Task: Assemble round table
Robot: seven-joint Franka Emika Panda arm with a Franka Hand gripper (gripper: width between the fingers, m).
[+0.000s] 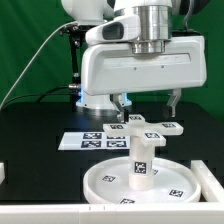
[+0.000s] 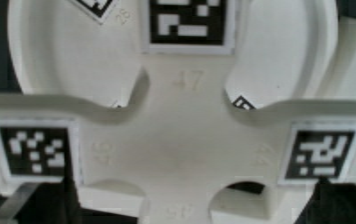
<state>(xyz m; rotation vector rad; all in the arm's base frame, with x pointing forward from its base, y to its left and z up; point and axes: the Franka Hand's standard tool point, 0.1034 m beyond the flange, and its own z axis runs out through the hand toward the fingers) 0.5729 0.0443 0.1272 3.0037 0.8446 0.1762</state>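
Observation:
The large rimmed round disc point(image 1: 105, 186) lies on the black table at the front. The short cylindrical leg point(image 1: 140, 160) stands upright at its centre. The cross-shaped foot point(image 1: 150, 127) sits level on top of the leg, tags facing up. My gripper point(image 1: 148, 108) hangs right above the foot. Its dark fingers point(image 1: 120, 104) are spread wide, one on each side of the foot's middle, and I see no contact. In the wrist view the foot point(image 2: 175, 110) fills the picture, and my gripper point(image 2: 178, 208) is open with the fingers only dark shapes at the edges.
The marker board point(image 1: 88, 141) lies flat behind the disc, toward the exterior view's left. A white barrier point(image 1: 40, 214) runs along the table's front edge. A small white piece point(image 1: 3, 172) shows at the left edge. The robot base point(image 1: 95, 98) stands at the back.

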